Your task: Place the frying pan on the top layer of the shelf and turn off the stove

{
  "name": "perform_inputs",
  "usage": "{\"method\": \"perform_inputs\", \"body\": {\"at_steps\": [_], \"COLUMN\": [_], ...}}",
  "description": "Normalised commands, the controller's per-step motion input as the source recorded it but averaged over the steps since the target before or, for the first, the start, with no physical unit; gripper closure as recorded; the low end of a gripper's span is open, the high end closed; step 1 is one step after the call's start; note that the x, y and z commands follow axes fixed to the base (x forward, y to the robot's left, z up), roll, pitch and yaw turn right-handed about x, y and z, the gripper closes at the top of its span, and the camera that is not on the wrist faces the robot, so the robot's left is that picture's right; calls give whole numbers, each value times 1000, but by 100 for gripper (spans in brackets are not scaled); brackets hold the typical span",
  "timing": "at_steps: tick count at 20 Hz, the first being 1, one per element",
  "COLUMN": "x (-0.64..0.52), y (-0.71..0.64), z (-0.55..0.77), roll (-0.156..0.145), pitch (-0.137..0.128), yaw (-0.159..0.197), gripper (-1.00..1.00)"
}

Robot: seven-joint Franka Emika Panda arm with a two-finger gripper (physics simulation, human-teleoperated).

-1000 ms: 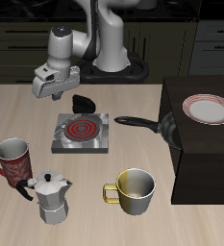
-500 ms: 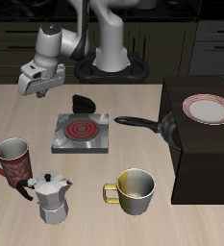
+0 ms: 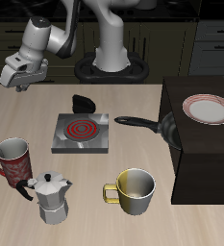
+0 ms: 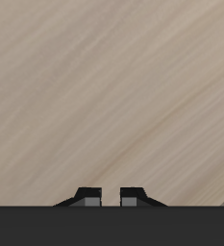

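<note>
gripper, jaws nearly closed and empty, has swung away from stove; your frying pan waits ungrasped.

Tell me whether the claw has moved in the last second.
Yes. The claw has swung away from the stove, out toward the table's side edge and slightly farther back, and now hangs over bare tabletop.
</note>
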Motion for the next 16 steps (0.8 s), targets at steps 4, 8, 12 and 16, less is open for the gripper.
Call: {"method": "perform_inputs", "body": {"at_steps": [4, 8, 12, 16], "x": [-12, 105, -2, -99], "y": [-306, -511, -282, 80], "z": [43, 42, -73, -70], "roll": [-73, -111, -16, 9], "pitch": [-46, -12, 14, 3], "yaw": [47, 24, -23, -28], "gripper": [-100, -100, 100, 100]}}
